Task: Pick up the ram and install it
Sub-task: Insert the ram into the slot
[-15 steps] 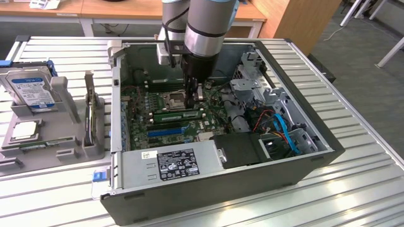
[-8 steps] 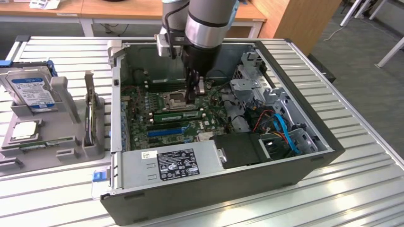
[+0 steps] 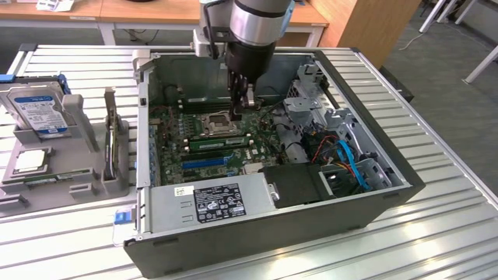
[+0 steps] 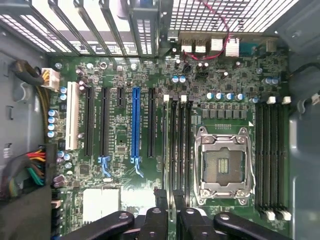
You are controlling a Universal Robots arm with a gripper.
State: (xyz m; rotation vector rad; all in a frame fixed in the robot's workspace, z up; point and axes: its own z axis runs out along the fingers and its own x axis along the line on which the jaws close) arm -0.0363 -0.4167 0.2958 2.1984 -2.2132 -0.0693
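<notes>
Standing a little apart with nothing pinched between them, the jaws of the gripper (image 4: 169,196) hang above the motherboard (image 4: 120,145). They line up lengthwise with the bank of black memory slots (image 4: 176,145) that runs beside the empty processor socket (image 4: 222,165). In the exterior view the gripper sits at about one o'clock of that socket. The ram (image 3: 221,140) shows there as a long green stick standing on edge in a slot at about six o'clock of the socket, clear of the fingertips and touched by nothing. Judging from this, the pick-up and the carry into the computer case (image 3: 272,233) look done, and the stick appears to have been let go in its slot. Whether it is pressed fully home, and whether the white clips at the slot ends have closed on it, cannot be told from either view, so the seating may be what is left. Further out, at about nine o'clock of the case, a grey tray (image 3: 16,204) rests on the slatted table (image 3: 435,175). It holds a hard drive (image 3: 35,108) and a square processor chip (image 3: 31,160), both untouched. A thin green strip (image 3: 58,176) lies flat in the tray too, and it is too small to name with any confidence.
</notes>
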